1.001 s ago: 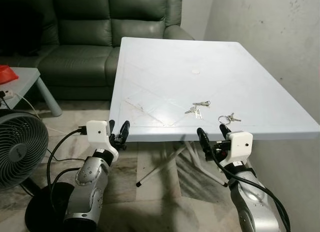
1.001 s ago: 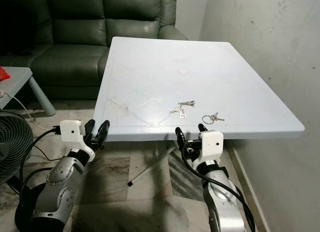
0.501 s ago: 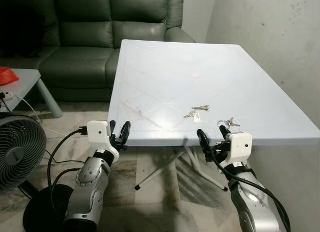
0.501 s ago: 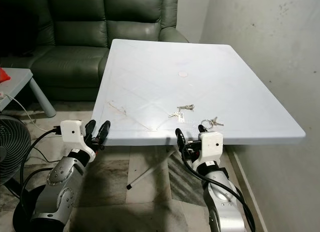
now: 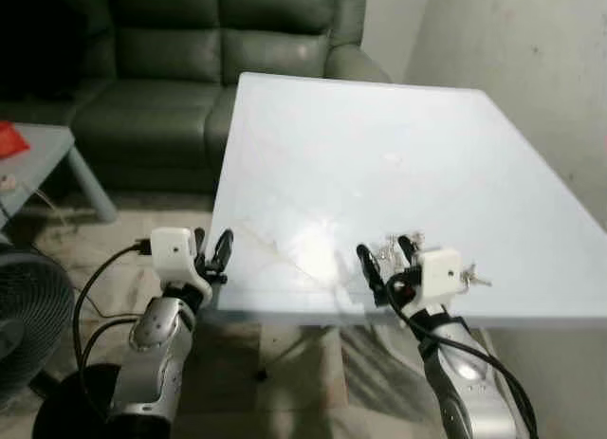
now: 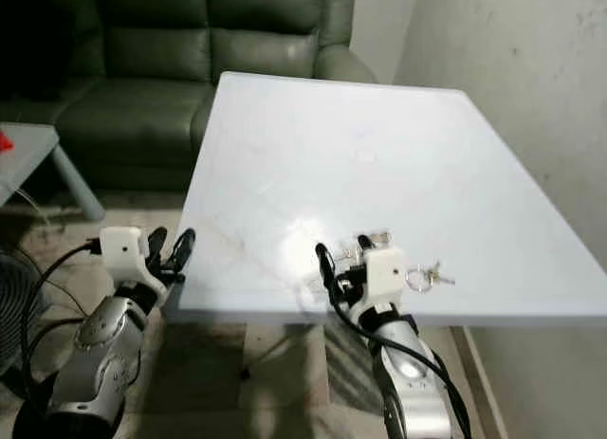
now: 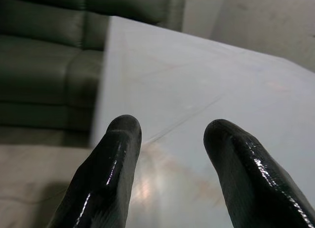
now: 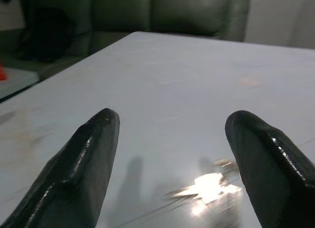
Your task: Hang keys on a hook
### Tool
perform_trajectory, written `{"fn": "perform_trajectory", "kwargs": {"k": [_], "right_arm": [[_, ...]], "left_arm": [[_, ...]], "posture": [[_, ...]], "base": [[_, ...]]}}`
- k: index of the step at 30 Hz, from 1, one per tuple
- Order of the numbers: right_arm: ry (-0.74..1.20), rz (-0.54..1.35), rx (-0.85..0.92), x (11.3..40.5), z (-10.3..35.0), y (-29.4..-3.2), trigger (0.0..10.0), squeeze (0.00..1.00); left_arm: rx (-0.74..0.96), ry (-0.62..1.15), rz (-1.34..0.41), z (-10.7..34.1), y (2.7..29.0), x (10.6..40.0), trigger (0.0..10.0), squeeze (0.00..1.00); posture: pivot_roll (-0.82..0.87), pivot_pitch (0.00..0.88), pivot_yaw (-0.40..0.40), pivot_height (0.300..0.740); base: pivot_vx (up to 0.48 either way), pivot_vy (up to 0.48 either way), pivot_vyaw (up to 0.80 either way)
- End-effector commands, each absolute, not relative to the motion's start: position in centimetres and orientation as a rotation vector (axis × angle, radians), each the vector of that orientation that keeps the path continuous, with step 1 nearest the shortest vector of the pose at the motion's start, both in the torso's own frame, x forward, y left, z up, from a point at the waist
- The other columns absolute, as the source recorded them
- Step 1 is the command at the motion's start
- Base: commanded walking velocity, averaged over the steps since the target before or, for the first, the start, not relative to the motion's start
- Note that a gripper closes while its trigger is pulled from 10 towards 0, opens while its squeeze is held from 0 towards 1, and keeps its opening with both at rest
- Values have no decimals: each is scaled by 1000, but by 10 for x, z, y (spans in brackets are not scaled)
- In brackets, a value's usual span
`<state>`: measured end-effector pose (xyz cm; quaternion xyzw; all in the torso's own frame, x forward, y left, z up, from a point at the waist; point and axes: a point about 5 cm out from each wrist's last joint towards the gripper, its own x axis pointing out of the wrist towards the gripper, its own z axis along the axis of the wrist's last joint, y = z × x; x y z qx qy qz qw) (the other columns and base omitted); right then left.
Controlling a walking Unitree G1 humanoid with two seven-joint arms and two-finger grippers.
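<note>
Two bunches of keys lie near the front edge of the white table (image 5: pixel 313 145). One bunch (image 5: pixel 389 242) sits just beyond my right gripper (image 5: pixel 386 259) and shows as a bright glint (image 8: pixel 209 184) between its fingers in the right wrist view. The other bunch, on a ring (image 6: pixel 429 275), lies to the right of the gripper's white wrist block. The right gripper is open, over the table's front edge, holding nothing. My left gripper (image 5: pixel 211 254) is open at the table's front left corner (image 7: pixel 106 124), also holding nothing.
A dark green sofa (image 5: pixel 180 69) stands behind the table. A fan (image 5: pixel 24 316) and a low grey side table (image 5: pixel 43 155) with a red object are on the left. A plain wall (image 5: pixel 531 50) runs close along the table's right side.
The whole picture has shifted and the table looks nearer, so the camera has moved forward. My right gripper has come forward from in front of the table's edge to over it, close to the keys.
</note>
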<state>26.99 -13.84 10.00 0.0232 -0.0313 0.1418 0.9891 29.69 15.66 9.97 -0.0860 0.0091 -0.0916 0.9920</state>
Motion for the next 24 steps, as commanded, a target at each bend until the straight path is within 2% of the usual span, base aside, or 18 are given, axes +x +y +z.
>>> {"fn": "perform_trajectory", "kwargs": {"k": [1, 6, 13, 19, 24], "right_arm": [[-50, 259, 32, 269, 99, -148, 10000, 0], [-46, 262, 25, 269, 98, -148, 10000, 0], [-1, 240, 15, 271, 94, -150, 10000, 0], [32, 204, -35, 274, 91, -155, 10000, 0], [62, 222, -70, 271, 86, -163, 10000, 0]], "left_arm": [[-174, 15, -222, 102, 147, 297, 10000, 0], [-173, 14, -224, 101, 145, 296, 10000, 0], [-105, -12, -238, 102, 140, 293, 10000, 0], [-60, -42, -342, 104, 126, 287, 10000, 0], [1, -50, -477, 102, 104, 275, 10000, 0]], "posture": [[-68, 0, -49, 740], [-67, 0, -55, 740], [-64, 0, -61, 740], [-64, 0, -70, 740], [-66, 0, -75, 740]], "base": [[454, 0, 0], [440, 0, 0], [0, 0, 0], [0, 0, 0], [0, 0, 0]]}}
